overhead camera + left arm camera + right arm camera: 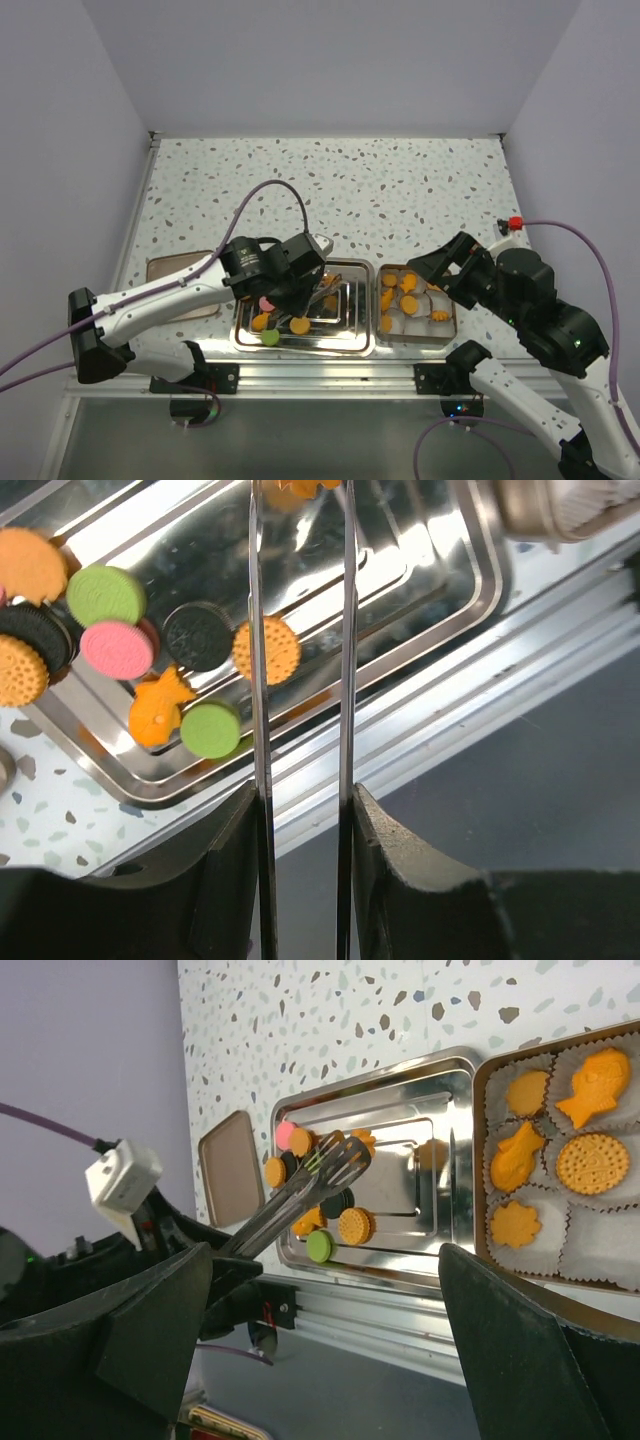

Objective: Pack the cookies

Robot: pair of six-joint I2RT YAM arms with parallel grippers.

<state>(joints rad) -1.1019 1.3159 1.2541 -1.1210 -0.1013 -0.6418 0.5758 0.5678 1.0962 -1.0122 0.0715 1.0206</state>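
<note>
Orange cookie [295, 490] cropped at top (tongs [347, 630] too).

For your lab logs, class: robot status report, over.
Left claw shut on tongs, over tray. Right claw open beside box. Cookies split between tray and box. No obstruction seen.

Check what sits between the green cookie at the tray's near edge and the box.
Right wrist view: a round orange cookie beside the green cookie, then bare tray up to the box.
</note>
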